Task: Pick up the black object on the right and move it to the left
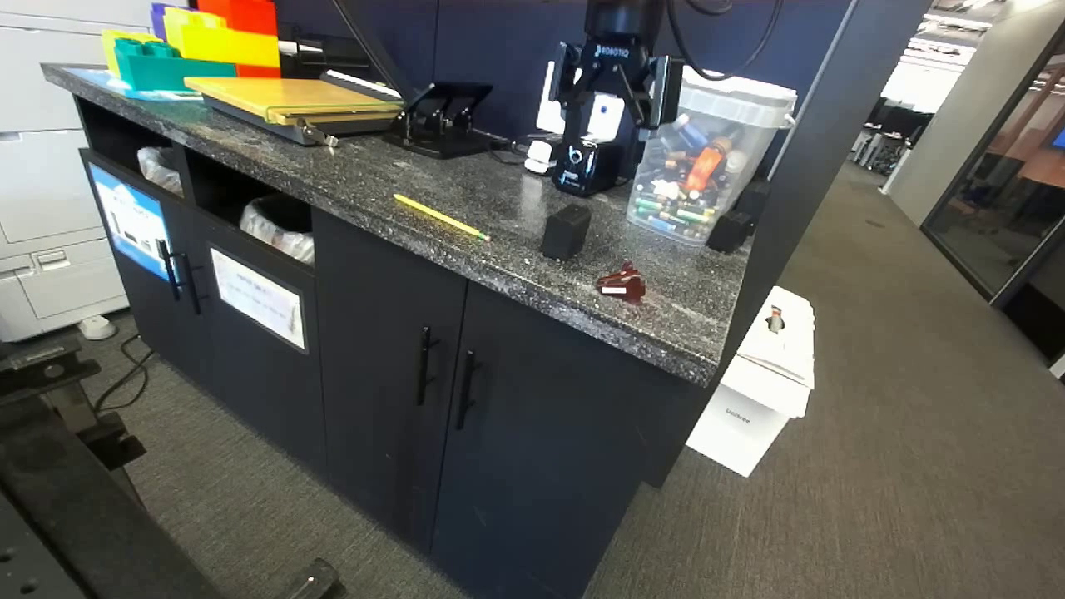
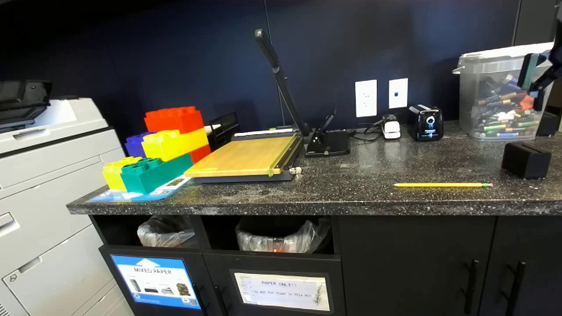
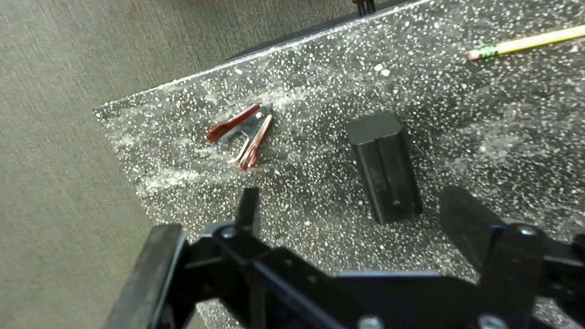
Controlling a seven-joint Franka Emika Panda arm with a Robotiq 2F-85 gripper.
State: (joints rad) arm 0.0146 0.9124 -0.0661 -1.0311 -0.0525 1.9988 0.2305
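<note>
The black object (image 1: 566,232) is a small matte black block standing on the speckled countertop (image 1: 516,216). It also shows near the right side of an exterior view (image 2: 526,160). In the wrist view the black object (image 3: 385,167) has a groove down one face and lies ahead of the jaws, closer to the right finger. My gripper (image 1: 617,116) hangs above the counter, apart from the object. Its fingers are spread wide with nothing between them, as the wrist view shows (image 3: 351,196). Only part of the gripper (image 2: 538,79) shows at the right edge of an exterior view.
A yellow pencil (image 1: 441,217) and a reddish-brown staple remover (image 1: 621,283) lie near the block. A clear bin of markers (image 1: 695,158), a black pencil sharpener (image 2: 426,123) and dark blocks (image 1: 730,231) stand behind. A paper cutter (image 2: 246,156) and toy bricks (image 2: 153,171) sit left.
</note>
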